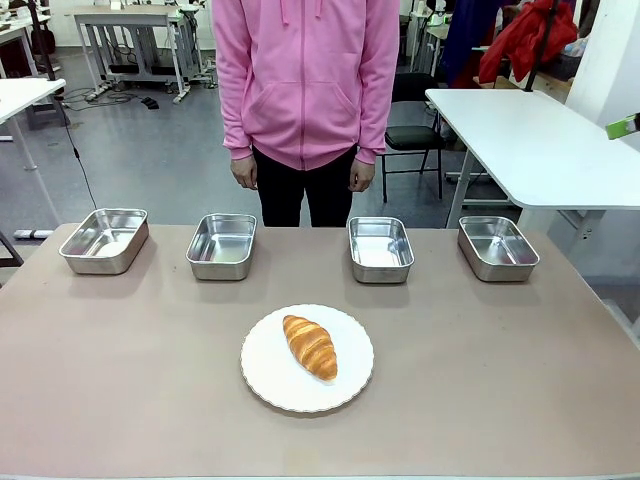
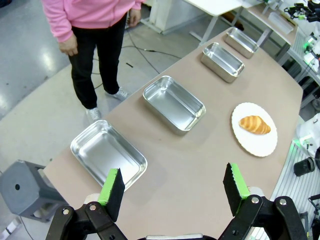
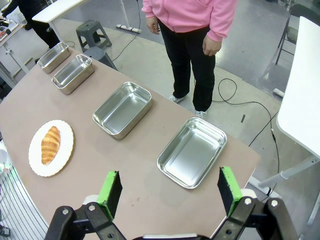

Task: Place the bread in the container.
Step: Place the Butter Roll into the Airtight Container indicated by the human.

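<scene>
A golden-brown croissant (image 1: 310, 346) lies on a round white plate (image 1: 262, 378) near the table's front middle; it also appears as the croissant (image 2: 255, 124) and the croissant (image 3: 50, 144) in the wrist views. Several steel trays stand empty in a row along the far edge: far-left tray (image 1: 104, 240), tray (image 1: 222, 245), tray (image 1: 380, 248), far-right tray (image 1: 497, 247). My left gripper (image 2: 173, 190) hangs open high above the table's left end, over a tray (image 2: 107, 155). My right gripper (image 3: 169, 189) is open above the right end, near a tray (image 3: 192, 151).
A person in a pink hoodie (image 1: 305, 75) stands at the far side, hands down by their sides. A white table (image 1: 540, 140) stands to the back right, a grey stool (image 2: 22, 190) off the table's left end.
</scene>
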`<state>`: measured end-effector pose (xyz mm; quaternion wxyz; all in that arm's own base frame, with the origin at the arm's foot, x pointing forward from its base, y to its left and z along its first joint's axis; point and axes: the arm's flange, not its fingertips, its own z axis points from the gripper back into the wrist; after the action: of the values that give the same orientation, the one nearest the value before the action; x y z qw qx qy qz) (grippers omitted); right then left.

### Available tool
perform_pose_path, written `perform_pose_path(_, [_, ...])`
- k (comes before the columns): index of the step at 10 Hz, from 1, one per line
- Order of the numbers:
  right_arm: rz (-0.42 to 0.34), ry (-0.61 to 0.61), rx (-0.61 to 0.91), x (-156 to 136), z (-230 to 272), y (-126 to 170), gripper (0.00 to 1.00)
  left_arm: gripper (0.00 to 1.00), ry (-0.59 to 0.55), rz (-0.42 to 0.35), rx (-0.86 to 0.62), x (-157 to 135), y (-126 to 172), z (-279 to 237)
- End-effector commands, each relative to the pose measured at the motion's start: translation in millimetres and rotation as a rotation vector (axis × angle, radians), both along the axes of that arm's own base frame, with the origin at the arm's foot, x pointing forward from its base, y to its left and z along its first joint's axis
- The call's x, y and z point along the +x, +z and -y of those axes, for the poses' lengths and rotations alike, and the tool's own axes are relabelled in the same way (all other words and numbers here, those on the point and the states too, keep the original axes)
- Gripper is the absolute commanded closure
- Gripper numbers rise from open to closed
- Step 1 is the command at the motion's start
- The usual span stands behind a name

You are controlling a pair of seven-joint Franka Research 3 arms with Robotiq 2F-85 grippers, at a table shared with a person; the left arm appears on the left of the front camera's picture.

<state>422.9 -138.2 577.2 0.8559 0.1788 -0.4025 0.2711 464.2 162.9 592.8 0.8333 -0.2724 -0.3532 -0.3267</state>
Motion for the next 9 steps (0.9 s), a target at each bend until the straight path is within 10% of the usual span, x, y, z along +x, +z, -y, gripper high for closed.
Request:
perform_pose_path(1, [0.023,0.018,0.007,2.1,1.4,0.0,0.00,0.00,-0.001,0.003,-0.008,-0.2,0.5,0.8])
perform_pose_path(9, [0.023,0.018,0.007,2.1,1.4,0.0,0.00,0.00,-0.001,0.003,-0.008,-0.2,0.5,0.8])
